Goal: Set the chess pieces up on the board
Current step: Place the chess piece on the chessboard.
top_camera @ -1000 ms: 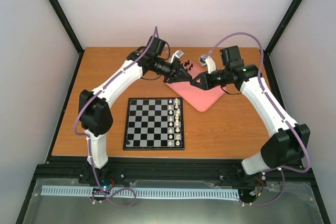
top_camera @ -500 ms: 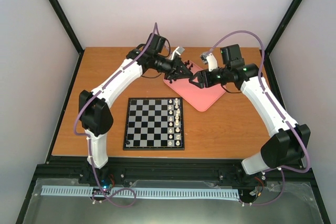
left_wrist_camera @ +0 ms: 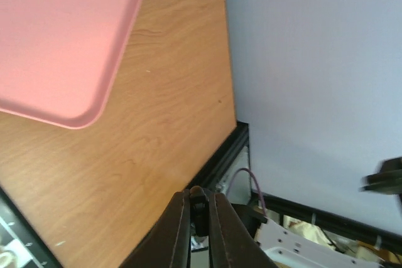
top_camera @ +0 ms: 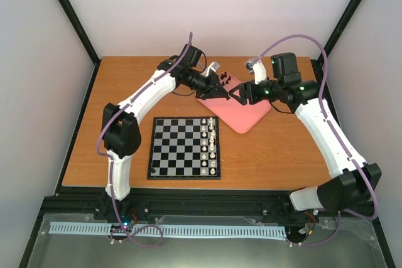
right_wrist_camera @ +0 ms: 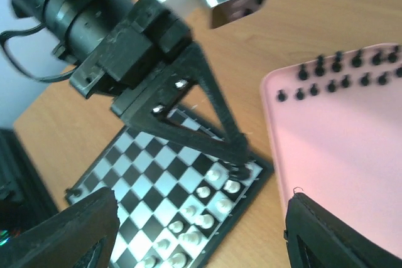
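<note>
The left gripper (right_wrist_camera: pixel 240 166) has its fingers pressed together on a small dark thing at the tips, which reads as a single black chess piece (left_wrist_camera: pixel 198 206). It hangs in the air near the left corner of the pink tray (top_camera: pixel 242 117), above the middle of the top frame. The right gripper (right_wrist_camera: pixel 201 235) faces it from the right with its fingers spread wide and nothing between them. Other black chess pieces (right_wrist_camera: pixel 339 70) stand in two short rows in the upper right of the right wrist frame, at the tray's far edge. The board (top_camera: pixel 176 149) sits lower in the top frame on the wooden surface (top_camera: pixel 125 86), well apart from both grippers. The white pieces (top_camera: pixel 212 145) stand in two columns along its right side, and I can make out one dark piece on its lower left corner square. The step in hand appears to be carrying a black piece from tray to board. The next move calls for swinging the left gripper down toward the board's nearly empty left side and lowering the piece upright onto one square before letting go. The piece is tiny beside the fingers, so tipping on release is the likely risk.
</note>
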Available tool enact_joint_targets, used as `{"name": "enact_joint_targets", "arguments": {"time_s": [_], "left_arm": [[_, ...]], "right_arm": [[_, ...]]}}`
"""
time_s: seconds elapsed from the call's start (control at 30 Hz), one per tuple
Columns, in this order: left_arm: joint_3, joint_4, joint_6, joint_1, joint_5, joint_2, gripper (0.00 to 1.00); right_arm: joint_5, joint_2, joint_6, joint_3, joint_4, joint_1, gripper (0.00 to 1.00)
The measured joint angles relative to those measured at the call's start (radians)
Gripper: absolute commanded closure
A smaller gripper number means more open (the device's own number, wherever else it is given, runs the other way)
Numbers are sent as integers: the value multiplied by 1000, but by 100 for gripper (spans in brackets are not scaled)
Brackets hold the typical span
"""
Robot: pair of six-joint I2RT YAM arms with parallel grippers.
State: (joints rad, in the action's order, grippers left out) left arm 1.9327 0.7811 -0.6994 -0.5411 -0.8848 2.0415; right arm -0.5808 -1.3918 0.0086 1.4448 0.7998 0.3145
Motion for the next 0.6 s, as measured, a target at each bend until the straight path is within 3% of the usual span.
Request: {"name": "enact_joint_targets", "arguments": {"time_s": [0.23, 0.33, 0.43, 0.6], "left_arm": [[78, 153, 94, 20, 159, 0, 99], [63, 213, 122, 24, 289, -55, 99], [-44, 238, 129, 24, 440, -184, 99], [-364, 254, 103, 16, 687, -495, 99]], "right_arm": [[304, 3, 76, 13, -3, -18, 17], [439, -32, 129, 3, -3, -21, 16], [539, -41, 177, -55, -11, -21, 16], [599, -56, 230, -156, -22, -23, 16]]}}
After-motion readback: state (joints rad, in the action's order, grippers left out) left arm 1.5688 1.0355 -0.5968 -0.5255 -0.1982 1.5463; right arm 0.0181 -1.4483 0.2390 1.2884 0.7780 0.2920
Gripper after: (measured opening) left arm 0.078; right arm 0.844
